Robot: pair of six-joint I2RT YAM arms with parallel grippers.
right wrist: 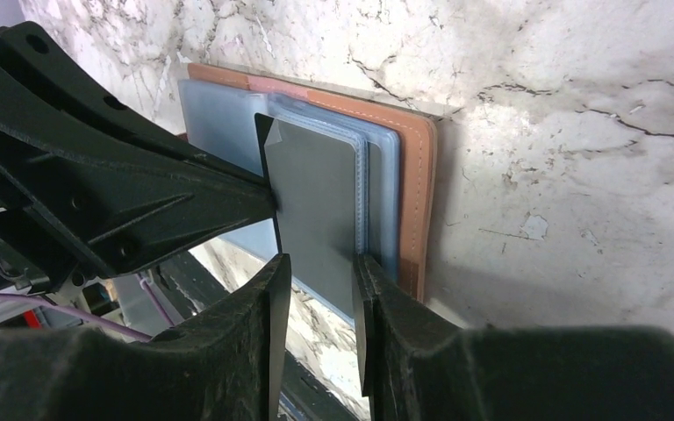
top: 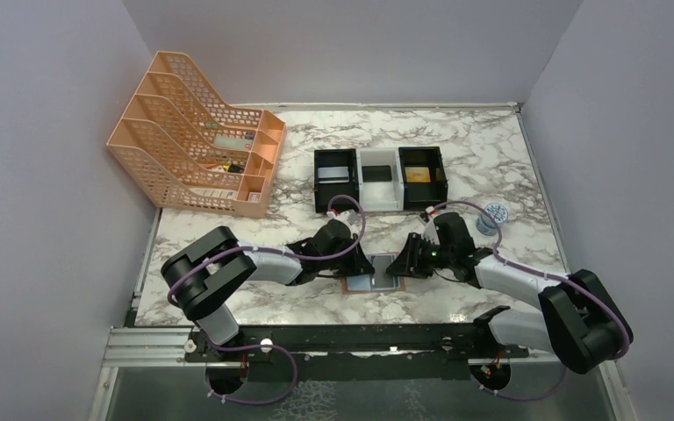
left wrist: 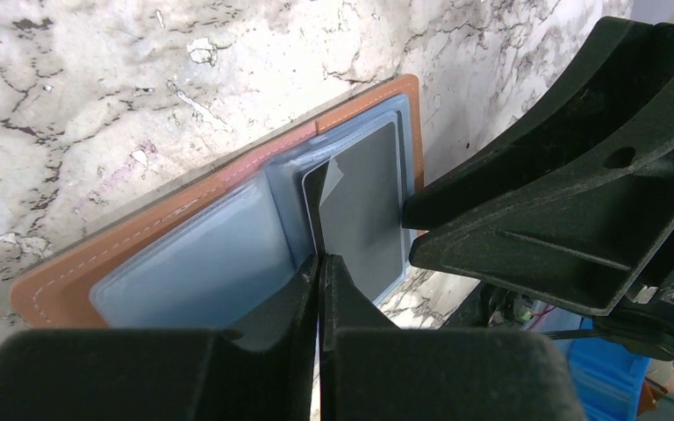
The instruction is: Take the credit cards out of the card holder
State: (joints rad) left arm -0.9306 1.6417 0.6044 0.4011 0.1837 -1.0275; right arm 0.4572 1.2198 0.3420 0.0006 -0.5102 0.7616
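The card holder (top: 356, 285) lies open on the marble near the front edge, tan leather (left wrist: 140, 232) with pale blue pockets. A dark grey credit card (left wrist: 364, 202) sits in its right half, its left edge lifted. My left gripper (left wrist: 320, 260) is shut on that lifted edge. My right gripper (right wrist: 320, 274) is open, its two fingers either side of the card's near end (right wrist: 311, 202); whether they touch it I cannot tell. In the top view the grippers (top: 365, 263) (top: 401, 263) stay apart over the wallet and leave much of it visible.
Three box trays stand behind: a black one (top: 320, 180), a white one (top: 377, 195) and a black one (top: 440, 171) holding a gold card (top: 417, 175). An orange mesh file rack (top: 197, 158) is at the back left. A small round blue-white object (top: 494, 212) is at the right.
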